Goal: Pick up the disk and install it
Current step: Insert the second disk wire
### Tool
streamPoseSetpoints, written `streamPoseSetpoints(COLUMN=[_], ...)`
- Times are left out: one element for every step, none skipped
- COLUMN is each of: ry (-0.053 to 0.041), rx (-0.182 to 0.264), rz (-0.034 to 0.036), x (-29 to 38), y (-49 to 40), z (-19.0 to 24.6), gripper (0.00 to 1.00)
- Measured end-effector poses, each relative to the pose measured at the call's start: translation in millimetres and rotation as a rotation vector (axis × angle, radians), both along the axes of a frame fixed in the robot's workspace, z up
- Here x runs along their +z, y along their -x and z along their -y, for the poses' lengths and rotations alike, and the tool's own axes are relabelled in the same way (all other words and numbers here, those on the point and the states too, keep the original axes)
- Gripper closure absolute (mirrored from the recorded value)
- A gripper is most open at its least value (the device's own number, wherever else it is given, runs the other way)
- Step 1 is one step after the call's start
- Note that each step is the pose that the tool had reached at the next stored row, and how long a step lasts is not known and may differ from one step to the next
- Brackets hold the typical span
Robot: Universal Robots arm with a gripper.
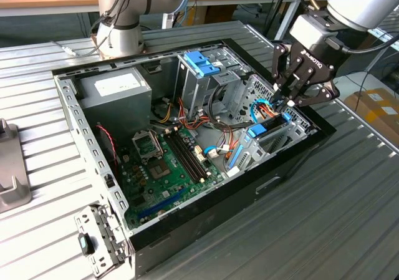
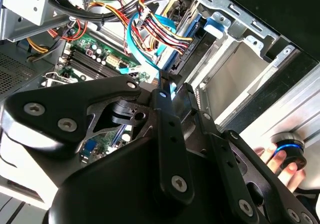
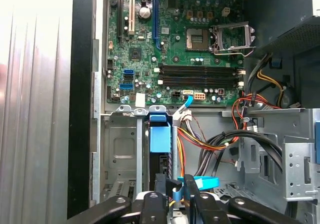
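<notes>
Disk (image 1: 269,129) placement is best read against 1 landmark, the low drive bay (image 1: 283,136) at the front corner of the open computer case (image 1: 81,115): the disk is seen standing on edge in that bay, its long axis running along the bay and its light-blue carrier end pointing toward the motherboard (image 1: 168,161). The gripper (image 1: 287,100) is poised directly above the bay's outer end, so the disk lies straight beneath the fingertips, with the long axis extending away from them toward the motherboard.

In the first wrist view the fingers (image 3: 191,191) are drawn close together over the dark upper edge of the disk (image 3: 161,149), with a pale-blue tab between them; whether that edge is actually pinched cannot be told. The disk looks thin and dark, capped by a light-blue plastic frame. It appears largely seated in the bay, which is a judgement only.

Beyond the bay, bundled coloured cables (image 1: 265,108) are seen just beside the fingers. Farther from the bay stands the tall drive cage (image 1: 199,80) with its blue-handled carrier (image 1: 201,63).
</notes>
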State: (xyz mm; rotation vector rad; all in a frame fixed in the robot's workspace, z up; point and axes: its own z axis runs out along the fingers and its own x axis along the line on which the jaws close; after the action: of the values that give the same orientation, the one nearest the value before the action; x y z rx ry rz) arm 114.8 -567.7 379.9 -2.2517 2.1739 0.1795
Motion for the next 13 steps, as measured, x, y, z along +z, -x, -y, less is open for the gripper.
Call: streamPoseSetpoints(ry=[0.0001,0.0,0.0002,0.0002,0.0001,0.0002,0.0001,0.0001,0.0002,0.0002,0.0001,0.0002,0.0002], rx=[0.0,0.0,0.0,0.0,0.0,0.0,0.0,0.0,0.0,0.0,0.0,0.0,0.0], rz=[0.0,0.0,0.0,0.0,0.0,0.0,0.0,0.0,0.0,0.0,0.0,0.0,0.0], x=[0.1,0.1,0.1,0.1,0.1,0.1,0.1,0.1,0.1,0.1,0.1,0.1,0.1], y=[0.0,0.0,0.0,0.0,0.0,0.0,0.0,0.0,0.0,0.0,0.0,0.0,0.0], z=[0.0,0.0,0.0,0.0,0.0,0.0,0.0,0.0,0.0,0.0,0.0,0.0,0.0], gripper=[0.71,0.71,0.71,0.71,0.71,0.71,0.71,0.73,0.73,0.8,0.86,0.89,0.89])
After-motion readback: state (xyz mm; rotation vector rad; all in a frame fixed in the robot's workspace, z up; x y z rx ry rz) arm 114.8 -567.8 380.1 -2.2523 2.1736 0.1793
